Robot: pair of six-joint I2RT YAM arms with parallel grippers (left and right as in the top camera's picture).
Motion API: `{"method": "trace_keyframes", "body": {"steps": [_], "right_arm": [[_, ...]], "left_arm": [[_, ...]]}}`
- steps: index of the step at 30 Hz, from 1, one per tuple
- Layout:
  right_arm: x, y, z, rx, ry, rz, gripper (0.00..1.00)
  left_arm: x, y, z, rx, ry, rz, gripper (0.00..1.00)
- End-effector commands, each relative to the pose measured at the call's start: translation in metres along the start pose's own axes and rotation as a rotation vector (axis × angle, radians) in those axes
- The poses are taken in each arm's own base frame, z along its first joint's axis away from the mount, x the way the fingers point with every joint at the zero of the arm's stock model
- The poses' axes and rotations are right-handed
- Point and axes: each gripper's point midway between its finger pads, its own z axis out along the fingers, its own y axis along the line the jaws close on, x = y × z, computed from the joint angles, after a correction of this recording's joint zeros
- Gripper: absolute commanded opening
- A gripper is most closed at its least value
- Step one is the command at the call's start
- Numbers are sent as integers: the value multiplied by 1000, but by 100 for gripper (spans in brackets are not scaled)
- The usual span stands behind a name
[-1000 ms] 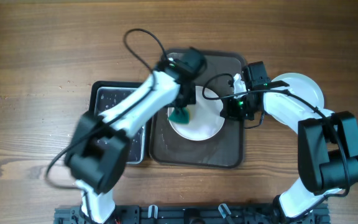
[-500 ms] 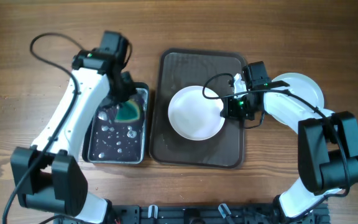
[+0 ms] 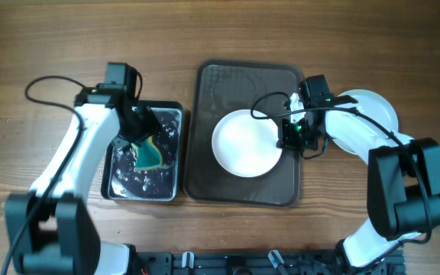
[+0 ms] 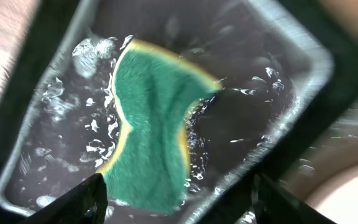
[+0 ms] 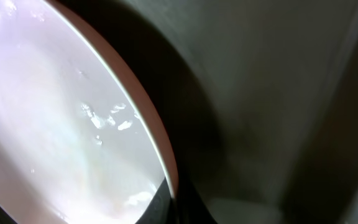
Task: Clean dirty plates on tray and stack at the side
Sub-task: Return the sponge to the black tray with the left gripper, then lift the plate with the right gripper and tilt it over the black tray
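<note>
A white plate (image 3: 244, 143) sits on the dark brown tray (image 3: 235, 84). My right gripper (image 3: 287, 137) is shut on its right rim. In the right wrist view the wet plate (image 5: 61, 124) fills the left, and its rim is pinched in my right gripper (image 5: 178, 202). My left gripper (image 3: 142, 136) hovers open over the water basin (image 3: 111, 164). A green and yellow sponge (image 3: 150, 155) lies loose in the basin. In the left wrist view the sponge (image 4: 154, 130) rests in soapy water above my left gripper (image 4: 179, 211), free of both fingers.
A white plate lies on the table right of the tray, under the right arm. The basin's metal wall (image 4: 291, 81) separates the water from the tray. Cables loop over both arms.
My left arm swung from the plate on the tray to the basin, then opened and dropped the sponge into the water. The plate shifted slightly right in the right gripper.
</note>
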Motion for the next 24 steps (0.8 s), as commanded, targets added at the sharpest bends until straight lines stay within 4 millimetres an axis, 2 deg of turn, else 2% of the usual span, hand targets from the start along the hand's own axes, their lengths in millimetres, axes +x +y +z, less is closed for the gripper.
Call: {"method": "trace_keyframes", "body": {"steps": [1, 4, 6, 8, 10, 12, 13, 15, 17, 19, 21, 24], "right_arm": [[-16, 25, -65, 7, -120, -124, 4], [-6, 48, -102, 15, -99, -196, 4], [3, 74, -123, 13, -75, -248, 4], [9, 105, -129, -3, -81, -327, 4], [11, 130, -127, 7, -95, -354, 4], [11, 150, -120, 13, -103, -394, 4], [14, 168, -109, 1, -100, -421, 4], [21, 188, -89, -12, -82, -431, 4], [25, 214, -60, -18, -85, -494, 4], [23, 231, -37, -4, -115, -548, 4], [11, 237, -17, 74, -195, -567, 4], [-14, 246, -17, 135, -337, -608, 4]], "left_arm": [[-17, -7, -60, 113, -130, -17, 86], [-26, 3, -97, 162, -224, -57, 95], [-32, 14, -124, 200, -307, -94, 100], [-33, 25, -146, 228, -376, -126, 100], [-32, 32, -161, 247, -423, -143, 100], [-29, 35, -173, 265, -463, -148, 100], [-27, 37, -182, 279, -488, -148, 100], [-23, 38, -190, 295, -514, -145, 100], [-20, 38, -195, 304, -529, -144, 100], [-18, 39, -196, 302, -526, -144, 100], [-16, 40, -194, 297, -517, -145, 100], [-17, 40, -194, 297, -517, -145, 100]]}}
